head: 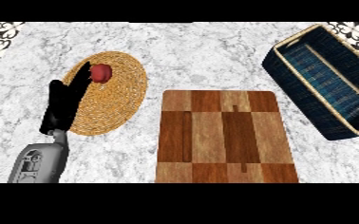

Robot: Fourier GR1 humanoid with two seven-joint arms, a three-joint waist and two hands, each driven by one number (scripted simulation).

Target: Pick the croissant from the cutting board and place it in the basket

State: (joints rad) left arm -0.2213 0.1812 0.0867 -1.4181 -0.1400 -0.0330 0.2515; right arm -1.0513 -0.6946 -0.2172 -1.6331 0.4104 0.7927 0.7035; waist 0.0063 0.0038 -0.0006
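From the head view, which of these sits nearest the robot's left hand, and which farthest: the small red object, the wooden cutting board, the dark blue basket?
1. Small red object, on the round woven mat, at the tips of the left hand.
2. Wooden cutting board, centre.
3. Dark blue basket, far right.

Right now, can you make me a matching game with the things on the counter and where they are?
Things:
1. cutting board
2. basket
3. woven mat
4. left hand

Places:
A. far right
B. over the mat's left edge
C. middle, near the front
D. left, with a small red thing on it

Pairs: 1-C, 2-A, 3-D, 4-B
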